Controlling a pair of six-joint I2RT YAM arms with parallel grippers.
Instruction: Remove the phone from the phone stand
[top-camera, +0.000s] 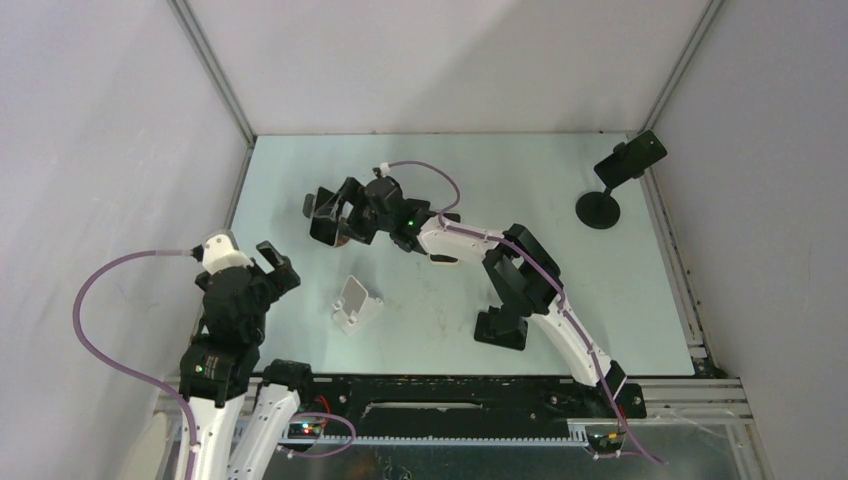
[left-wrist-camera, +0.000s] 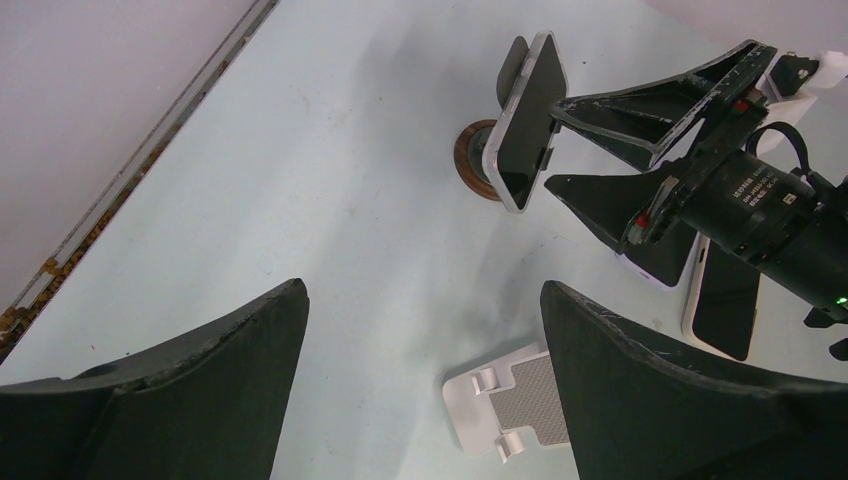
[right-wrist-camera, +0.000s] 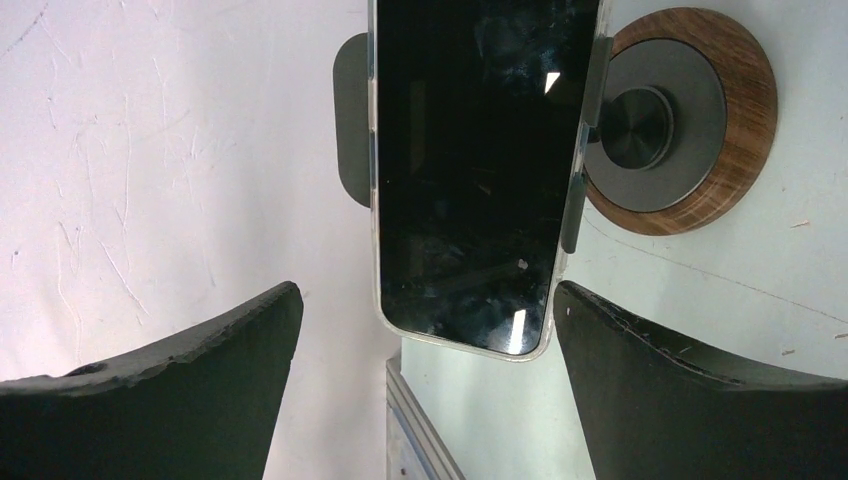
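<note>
The phone (right-wrist-camera: 470, 170), black-screened in a clear case, sits clamped in the phone stand (right-wrist-camera: 690, 120), which has a round wood-rimmed base. My right gripper (right-wrist-camera: 428, 295) is open, with the phone's near end just between its fingertips; the right finger (right-wrist-camera: 660, 380) is close beside the phone's edge and the left finger stands well clear of it. The left wrist view shows the same phone (left-wrist-camera: 525, 120), upright on the stand (left-wrist-camera: 470, 160), with the right gripper (left-wrist-camera: 555, 143) straddling it. From above, that right gripper (top-camera: 335, 212) is just left of centre. My left gripper (top-camera: 272, 262) is open and holds nothing.
A small white folding stand (top-camera: 357, 305) lies between the arms, below my left gripper (left-wrist-camera: 424, 287). Two flat phones (left-wrist-camera: 725, 300) rest under the right arm. A black stand (top-camera: 625, 170) holding a dark device stands far right. Walls enclose the table.
</note>
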